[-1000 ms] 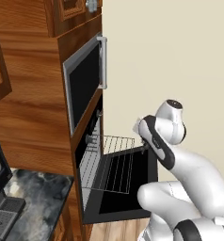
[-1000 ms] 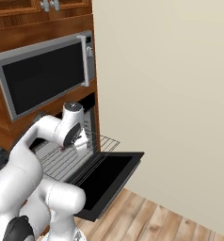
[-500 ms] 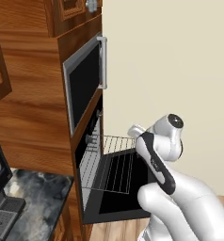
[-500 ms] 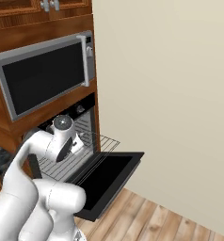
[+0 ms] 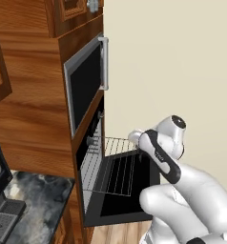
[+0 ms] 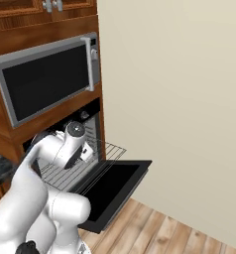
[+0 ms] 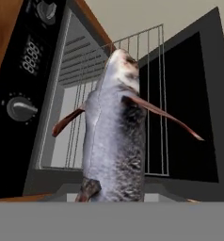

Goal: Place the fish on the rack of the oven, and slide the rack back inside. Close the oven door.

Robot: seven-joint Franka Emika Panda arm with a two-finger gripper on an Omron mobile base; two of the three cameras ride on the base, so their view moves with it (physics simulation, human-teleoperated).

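Hand view puts the fish (image 7: pixel 115 136) closest to me: a grey, scaly body running up the middle of the picture, its tail end at the bottom edge where the gripper would be, two thin reddish fins sticking out to either side. I cannot see the fingertips themselves, so I cannot tell for sure how the gripper is set, though the fish hangs in front of the hand above the oven opening.

Beyond the fish I see the rack (image 7: pixel 147 94), pulled out over the oven door (image 7: pixel 198 108), which lies dropped open and dark. To the side of it is the black control panel (image 7: pixel 20 70) with a round knob (image 7: pixel 19 108) and a small display.

From the left base view, my arm (image 5: pixel 158 152) bends forward over the open oven door (image 5: pixel 129 190), its wrist right at the far edge of the rack (image 5: pixel 108 164). The rack's wires stick out of the oven (image 5: pixel 89 157) and rest above the lowered door.

From the right base view, the hand sits just above the rack (image 6: pixel 75 168), with the door (image 6: pixel 115 191) open below it. Higher up in the wooden cabinet (image 6: pixel 21 30) is the silver-framed appliance (image 6: pixel 45 79) with its vertical handle. Farthest back is the plain cream wall (image 6: pixel 179 99), and wood flooring (image 6: pixel 159 233) runs below it.
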